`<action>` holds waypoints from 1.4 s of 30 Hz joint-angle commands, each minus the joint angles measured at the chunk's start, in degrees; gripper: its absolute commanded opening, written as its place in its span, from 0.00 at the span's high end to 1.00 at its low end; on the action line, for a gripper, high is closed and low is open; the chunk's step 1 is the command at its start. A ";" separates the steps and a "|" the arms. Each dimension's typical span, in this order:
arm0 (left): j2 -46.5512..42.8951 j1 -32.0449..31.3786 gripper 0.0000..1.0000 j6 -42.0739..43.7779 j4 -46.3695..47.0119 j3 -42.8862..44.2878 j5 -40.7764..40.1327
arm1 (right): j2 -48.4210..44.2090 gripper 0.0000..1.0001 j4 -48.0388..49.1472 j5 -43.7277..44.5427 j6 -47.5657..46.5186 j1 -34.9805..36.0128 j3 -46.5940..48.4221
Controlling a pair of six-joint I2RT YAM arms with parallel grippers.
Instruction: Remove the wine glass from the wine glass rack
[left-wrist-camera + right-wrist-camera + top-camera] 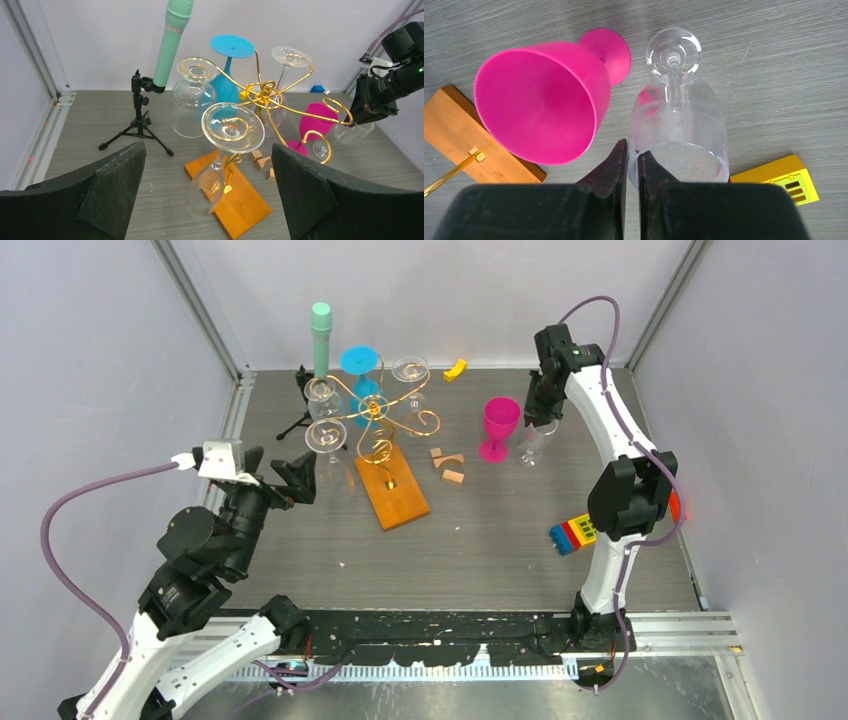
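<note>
The wine glass (679, 120) stands upright on the table (774, 60) directly beneath the right end effector (632, 152), stem vertical. Its rim is pinched between the closed-in fingers (already clear of the wine glass rack (378, 412), which lies well apart to that end effector's left). The right arm reaches far forward, wrist pointing down. The left end effector (208, 150) is spread and faces the rack.

The table top (500, 540) is grey with a wood-grain pattern. It is matt and evenly lit, with only soft shadows. Plain pale grey-lilac walls close it in: the back wall (450, 290) at 12 o'clock and the side walls (90, 360) at 9 and 3 o'clock. Aluminium posts (200, 308) stand in the far corners, at 11 and 1 o'clock. A metal rail (690, 625) runs along the edge at 6 o'clock.
</note>
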 commanded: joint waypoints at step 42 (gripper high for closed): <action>22.35 13.99 0.00 -17.57 -14.48 20.06 10.31 | -47.84 0.53 20.74 -11.70 12.39 0.43 -32.57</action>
